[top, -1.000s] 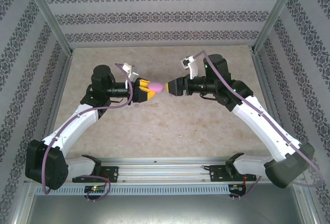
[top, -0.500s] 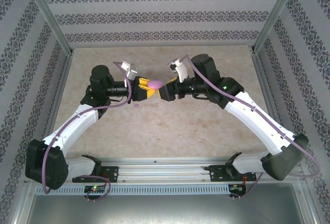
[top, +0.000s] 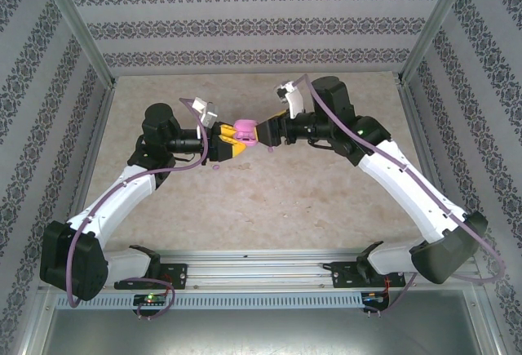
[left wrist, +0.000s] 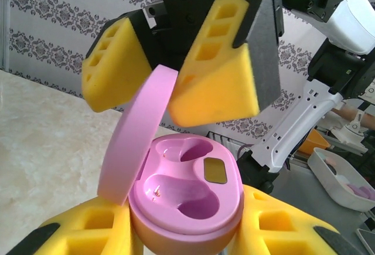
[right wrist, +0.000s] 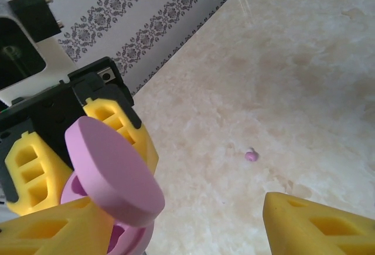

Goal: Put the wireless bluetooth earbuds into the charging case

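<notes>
L gripper [left wrist: 181, 234] clamped on charging case [left wrist: 187, 190] base, lid [left wrist: 137, 132] up, both wells empty. R gripper [left wrist: 164, 76] jaws wide, straddling lid edge. Pink earbuds [right wrist: 251, 156] loose on table [right wrist: 304, 61], well apart. Prob v. light, hard, slick, roll easily; pinch gently across body w/ fingertips.

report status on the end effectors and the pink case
Left end effector shut on pink charging case, lid open, wells empty. Right end effector open, straddling lid. Two pink earbuds loose on table. Nothing blocking the wells.
</notes>
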